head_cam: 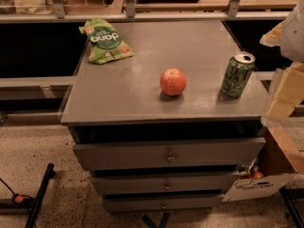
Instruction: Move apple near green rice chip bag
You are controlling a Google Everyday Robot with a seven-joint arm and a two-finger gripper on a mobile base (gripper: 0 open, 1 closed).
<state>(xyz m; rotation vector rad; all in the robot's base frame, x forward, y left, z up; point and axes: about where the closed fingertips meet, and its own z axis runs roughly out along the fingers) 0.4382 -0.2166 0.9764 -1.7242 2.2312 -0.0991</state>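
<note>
The green rice chip bag (pixel 105 41) reads "dang"; end effector (pixel 284 96) at right edge.

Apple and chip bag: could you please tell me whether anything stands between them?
Nothing visible does: bare cabinet top lies between the apple and the chip bag at the back left corner. The can stands right of the apple, roughly between it and the gripper at the picture's right edge.

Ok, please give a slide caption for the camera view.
Apple centred on cabinet, green rice chip bag at its far-left corner, can right; end effector at frame's right edge.
</note>
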